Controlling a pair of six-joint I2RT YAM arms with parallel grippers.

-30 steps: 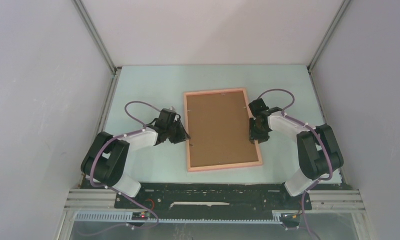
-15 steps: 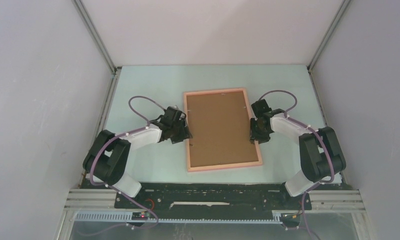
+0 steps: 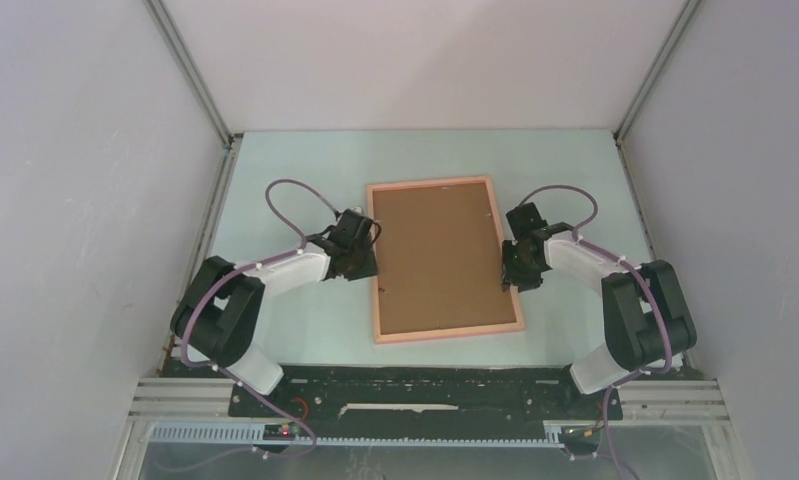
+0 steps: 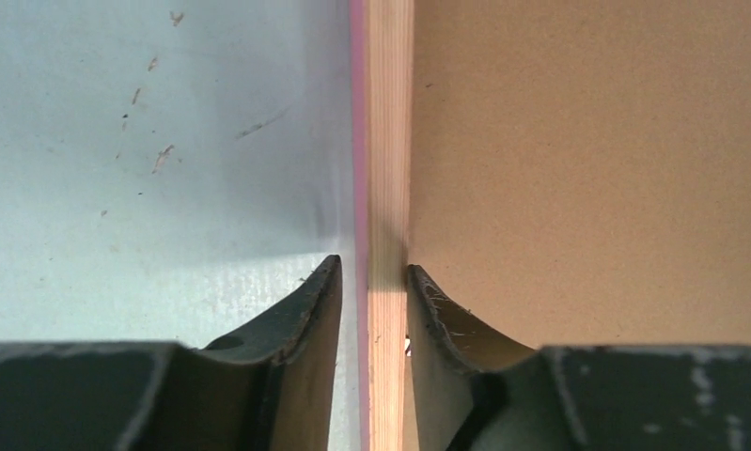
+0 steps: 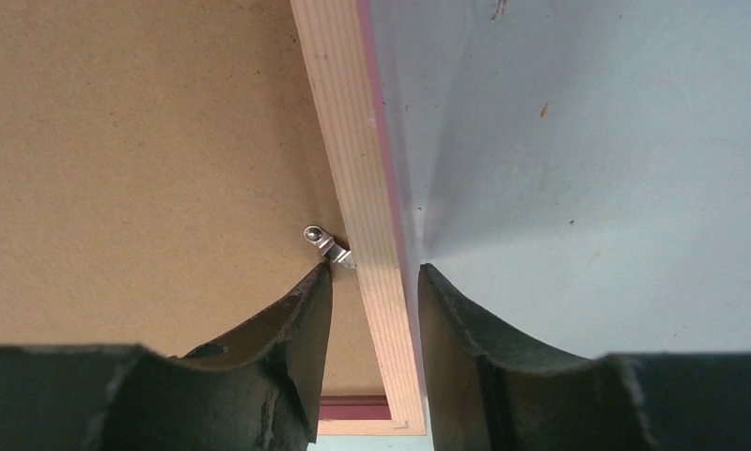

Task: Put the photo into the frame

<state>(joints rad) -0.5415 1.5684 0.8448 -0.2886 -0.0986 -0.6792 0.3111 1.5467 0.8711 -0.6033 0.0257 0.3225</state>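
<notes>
The frame lies flat, back upward, in the middle of the pale green table, one short rail toward the arms' bases, just where it lay a second ago. A brown backing board fills it. Partway up the left rail, the left gripper stands astride the wood. Its inner finger looks to be against the rail and its outer finger a sliver off, so I cannot tell whether it pinches. A second ago it sat in about the same spot on the rail. Opposite, the right gripper has hardly budged. Its jaws are apart, one on each side of the right rail, with a small metal tab just beside the inner finger.
</notes>
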